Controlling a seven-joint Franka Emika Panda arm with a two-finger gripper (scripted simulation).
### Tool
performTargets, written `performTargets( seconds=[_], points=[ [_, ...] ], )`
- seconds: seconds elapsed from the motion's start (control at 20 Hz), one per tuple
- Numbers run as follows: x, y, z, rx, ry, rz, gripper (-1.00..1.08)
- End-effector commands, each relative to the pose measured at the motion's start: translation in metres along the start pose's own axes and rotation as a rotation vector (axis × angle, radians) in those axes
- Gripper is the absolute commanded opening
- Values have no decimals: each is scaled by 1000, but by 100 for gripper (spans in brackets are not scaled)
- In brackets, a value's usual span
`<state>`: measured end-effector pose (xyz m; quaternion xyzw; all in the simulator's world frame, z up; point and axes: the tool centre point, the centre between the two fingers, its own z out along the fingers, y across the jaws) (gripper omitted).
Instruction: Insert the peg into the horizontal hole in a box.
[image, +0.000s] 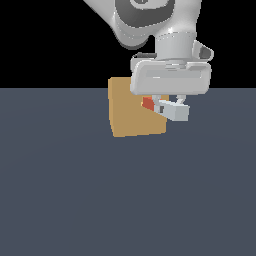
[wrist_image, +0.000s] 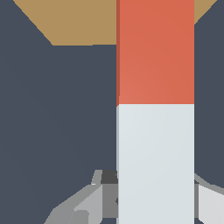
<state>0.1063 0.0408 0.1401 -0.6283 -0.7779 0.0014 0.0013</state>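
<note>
Tan box (image: 130, 117) sat right behind our gripper (image: 169, 106), which was clamped on the peg (image: 165, 108); red end touched box face, hole hidden.

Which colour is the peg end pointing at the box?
Orange-red; the peg shows it best in the wrist view, pointing at the tan box.

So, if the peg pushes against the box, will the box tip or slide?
The box probably will not tip: it is a broad cube sitting flat on the floor. It may slide instead, since its faces look plain and matte. The peg, a straight bar, will probably stay stiff in the jaws.
</note>
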Motion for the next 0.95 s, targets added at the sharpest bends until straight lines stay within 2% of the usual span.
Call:
performTargets(
  seconds=[0.0, 0.2, 0.55, 0.7, 0.9],
  points=[
    [9, 1, -2, -4, 0, -2, -100],
    [36, 0, -2, -4, 0, -2, -100],
    [99, -1, -3, -6, 0, -2, -100],
    [114, 0, -4, -7, 0, -2, -100],
    [120, 1, -4, -7, 0, -2, -100]
  ],
)
